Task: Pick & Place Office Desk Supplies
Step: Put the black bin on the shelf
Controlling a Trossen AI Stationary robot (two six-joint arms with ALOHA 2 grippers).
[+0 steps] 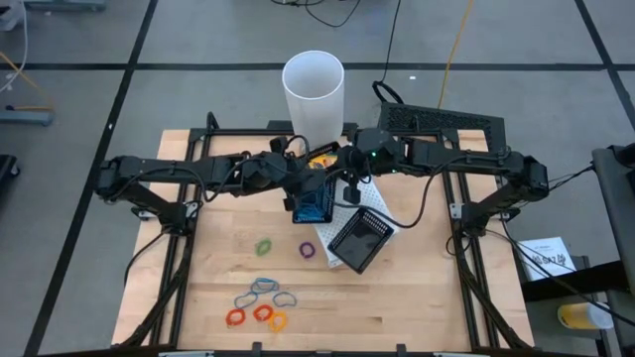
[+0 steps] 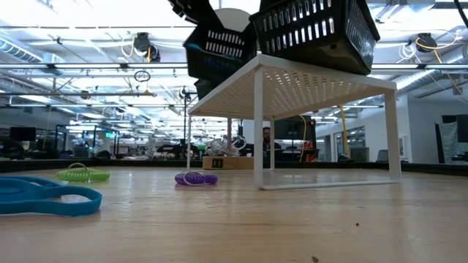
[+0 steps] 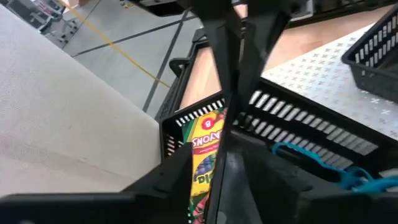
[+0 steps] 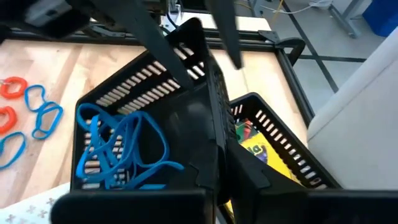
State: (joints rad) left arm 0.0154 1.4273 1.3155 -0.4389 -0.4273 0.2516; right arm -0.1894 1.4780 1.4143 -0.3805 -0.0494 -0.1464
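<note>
A black mesh tray [image 1: 311, 206] hangs in the air beside a white perforated shelf [image 1: 375, 201], between my two grippers. It holds blue rubber bands [image 4: 118, 149]. Another tray holds a yellow-and-green crayon box [image 3: 205, 155]. My right gripper [image 4: 221, 168] is shut on the tray. My left gripper [image 4: 193, 43] is open, with one finger on either side of the same wall. Loose rubber bands in green [image 1: 264, 246], purple [image 1: 307, 250], blue [image 1: 260, 290] and orange [image 1: 263, 315] lie on the table. My right gripper pinches the tray's side wall [image 4: 214, 124] between its two fingers, at the wall's upper edge. It comes from the table's right side, slanting down. The tray hangs clear of the table [image 2: 219, 51], higher than the shelf top.
A tall white cup [image 1: 314, 87] stands at the table's far edge, close behind both grippers. A third black basket [image 1: 359, 240] sits on the white shelf. Free wood lies to the left and at the near right of the loose bands.
</note>
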